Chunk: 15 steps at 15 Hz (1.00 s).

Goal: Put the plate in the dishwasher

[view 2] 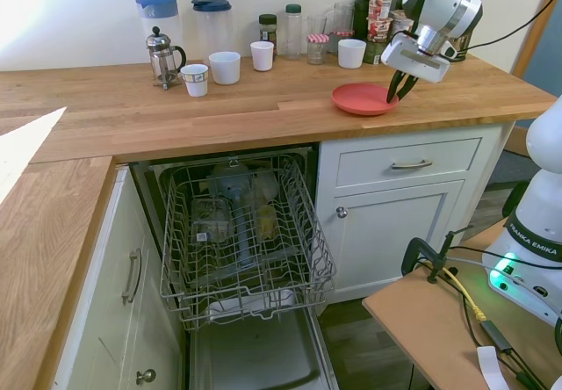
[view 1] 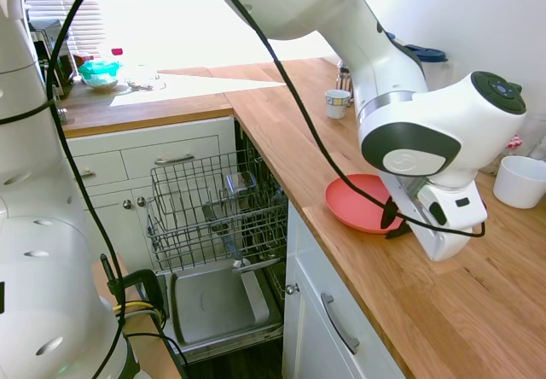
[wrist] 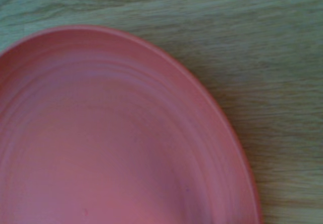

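The coral plate (view 2: 363, 98) lies flat on the wooden counter (view 2: 219, 109), my gripper (view 2: 401, 85) at its rim with fingers seemingly narrowly parted, though that's hard to read. It looks light, stiff and slick, so I'd pinch the rim firmly.

Wooden countertop (view 2: 132, 109) carries the plate (view 2: 362, 98), white mugs (view 2: 225, 68) (several) and jars (view 2: 268, 28).

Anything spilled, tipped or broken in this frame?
Nothing stands out. The plate lies flat and whole on the counter, the gripper at its rim. The dishwasher is open, rack pulled out; the mugs stand upright.
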Each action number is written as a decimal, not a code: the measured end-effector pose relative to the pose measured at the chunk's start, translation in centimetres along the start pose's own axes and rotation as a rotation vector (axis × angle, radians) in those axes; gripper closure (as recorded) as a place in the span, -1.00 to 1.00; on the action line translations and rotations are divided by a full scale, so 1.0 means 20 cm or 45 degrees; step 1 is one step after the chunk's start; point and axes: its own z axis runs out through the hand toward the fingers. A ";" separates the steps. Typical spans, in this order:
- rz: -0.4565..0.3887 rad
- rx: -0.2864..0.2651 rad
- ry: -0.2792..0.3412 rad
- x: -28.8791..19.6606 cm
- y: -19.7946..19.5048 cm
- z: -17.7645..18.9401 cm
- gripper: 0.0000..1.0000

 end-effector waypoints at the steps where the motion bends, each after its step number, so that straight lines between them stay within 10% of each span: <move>1: 0.000 0.006 -0.003 0.00 -0.01 0.00 1.00; 9: -0.061 0.060 0.003 -0.05 -0.11 -0.12 1.00; 15: -0.245 0.025 0.121 -0.51 -0.75 -0.76 1.00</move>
